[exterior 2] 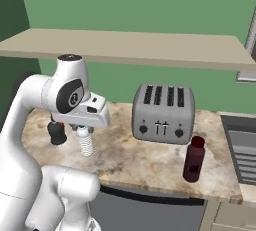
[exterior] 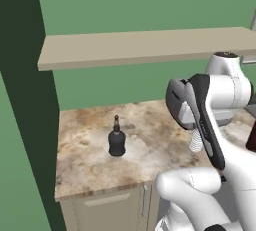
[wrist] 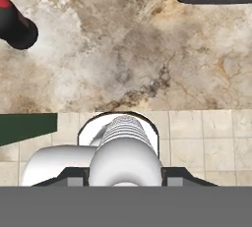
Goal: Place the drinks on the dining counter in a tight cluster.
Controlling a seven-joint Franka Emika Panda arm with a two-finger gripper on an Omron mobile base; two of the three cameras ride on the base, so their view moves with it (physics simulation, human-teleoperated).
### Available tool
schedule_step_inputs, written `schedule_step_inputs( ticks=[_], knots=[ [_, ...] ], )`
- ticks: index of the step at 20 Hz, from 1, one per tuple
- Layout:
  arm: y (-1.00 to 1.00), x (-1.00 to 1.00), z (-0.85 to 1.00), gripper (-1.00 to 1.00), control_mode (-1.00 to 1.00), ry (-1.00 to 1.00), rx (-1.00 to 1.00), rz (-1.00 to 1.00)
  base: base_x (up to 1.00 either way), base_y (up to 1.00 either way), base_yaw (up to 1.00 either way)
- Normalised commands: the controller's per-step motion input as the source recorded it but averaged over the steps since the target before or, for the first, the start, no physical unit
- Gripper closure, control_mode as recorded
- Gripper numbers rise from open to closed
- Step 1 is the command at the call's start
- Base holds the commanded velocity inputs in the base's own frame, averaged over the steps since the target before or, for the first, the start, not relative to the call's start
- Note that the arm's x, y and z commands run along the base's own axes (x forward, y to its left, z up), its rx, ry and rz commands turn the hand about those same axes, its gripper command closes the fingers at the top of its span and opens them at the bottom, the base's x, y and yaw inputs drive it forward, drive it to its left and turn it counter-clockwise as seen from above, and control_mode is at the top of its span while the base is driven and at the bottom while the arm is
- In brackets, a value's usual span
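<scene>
Drinks stand on the small marbled desk (exterior 2: 150,160) under the wall shelves (exterior 2: 140,47), not yet on the dining counter, so the task appears to be at its first step: fetching a bottle.

By size, the toaster (exterior 2: 163,113) comes first, at the back of this desk and no part of the job. The maroon bottle (exterior 2: 194,159) stands upright in front of the toaster, toward its right end, near the desk's front edge and well apart from the other two. The black bottle (exterior: 116,142) stands upright on the left part of the desk, free of the arm. The water bottle (exterior 2: 86,142) is the smallest; it hangs in the tool (exterior 2: 82,129), lifted off the desk, just beside the black bottle in the right base view.

In the hand view the ribbed bottle rises between the two dark tips, and the jaws look drawn in against it, so the tool seems to be gripping the water bottle.

The next move would likely be a drive to the dining counter.
</scene>
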Motion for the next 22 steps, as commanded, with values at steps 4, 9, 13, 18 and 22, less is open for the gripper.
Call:
schedule_step_inputs(
  ticks=[4,9,13,18,22],
  knots=[
    [0.00,0.00,0.00,1.00,1.00,0.00,0.00,0.00,-0.62,0.00,-0.38],
    [0.00,0.00,0.00,1.00,1.00,0.00,0.00,0.00,-0.69,0.00,-0.54],
    [0.00,0.00,0.00,1.00,1.00,0.00,0.00,0.00,-0.16,-0.06,-0.74],
    [0.00,0.00,0.00,1.00,1.00,0.00,0.00,0.00,0.00,0.00,-0.93],
    [0.00,0.00,0.00,1.00,1.00,0.00,0.00,0.00,0.00,0.00,-0.98]
  ],
)
